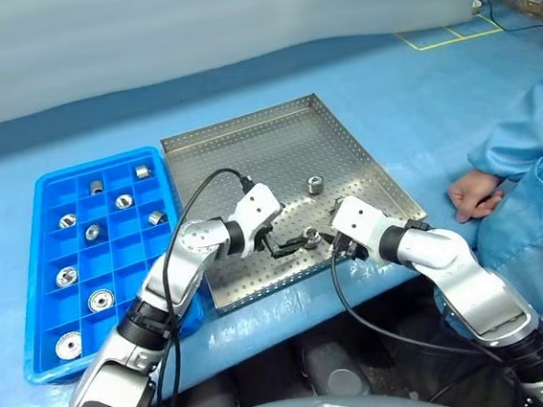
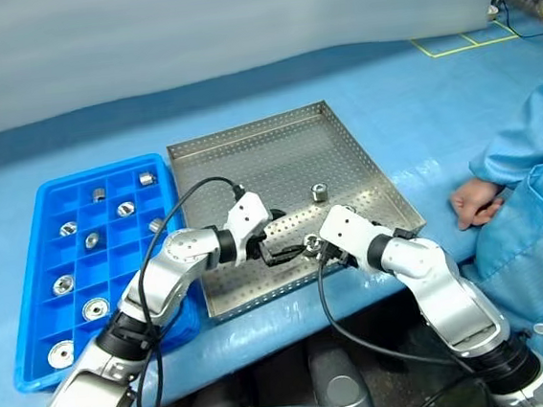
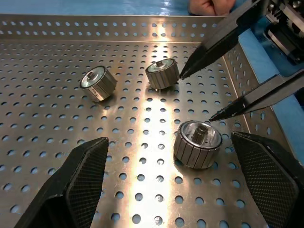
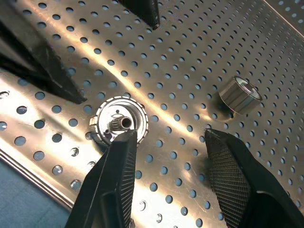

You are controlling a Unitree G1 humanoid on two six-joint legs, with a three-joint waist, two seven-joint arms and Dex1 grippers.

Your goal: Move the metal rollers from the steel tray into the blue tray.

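The steel tray [image 1: 247,148] lies in the middle of the blue table, and the blue tray [image 1: 34,274] sits to its left with several metal rollers [image 1: 101,300] in its compartments. One roller [image 1: 315,185] stands alone mid-tray. Another roller [image 1: 311,239] lies near the tray's front edge, between my two grippers. My left gripper [image 1: 288,247] is open wide just left of it, the roller [image 3: 197,144] lying ahead between its spread fingers [image 3: 78,185]. My right gripper [image 4: 169,135] is open and empty, one fingertip right beside that roller [image 4: 119,124].
A person in blue sleeves sits at the right, a hand [image 1: 473,194] resting on the table beside the steel tray. In the left wrist view, two more rollers [image 3: 98,83] lie farther in on the perforated floor. Yellow markings [image 1: 452,34] show on the table at its far right.
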